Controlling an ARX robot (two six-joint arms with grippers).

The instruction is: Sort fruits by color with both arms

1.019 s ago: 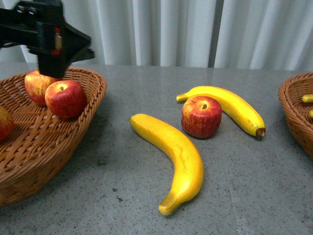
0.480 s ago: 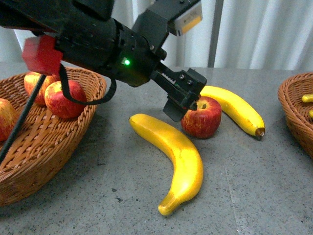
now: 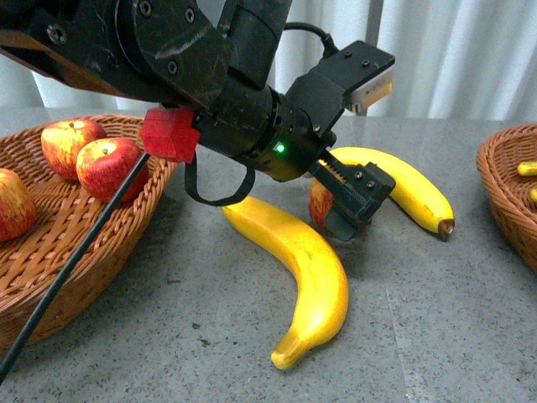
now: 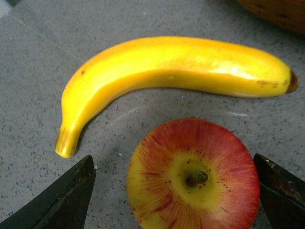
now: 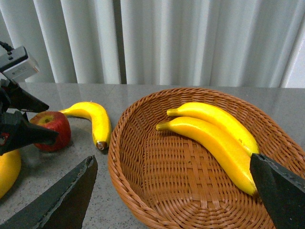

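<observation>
My left gripper [image 3: 348,210] is open and has come down over a red apple [image 3: 318,206] in the middle of the table. In the left wrist view the apple [image 4: 193,176] lies stem up between my two black fingers [image 4: 66,200], which do not touch it. A yellow banana [image 3: 411,189] lies just behind the apple, and it also shows in the left wrist view [image 4: 176,71]. A second, larger banana [image 3: 306,269] lies in front. My right gripper [image 5: 169,195] is open and empty above the right basket [image 5: 143,191], which holds two bananas [image 5: 214,138].
The left wicker basket [image 3: 92,252] holds three red apples [image 3: 112,165]. The right basket's rim [image 3: 503,197] shows at the right edge of the front view. The left arm's black body and cable [image 3: 75,269] cross above the left basket. White curtains hang behind the table.
My left arm has swung from over the left basket across to the table's middle and come down, so its open jaws now straddle the loose apple. The fruits have not moved.
</observation>
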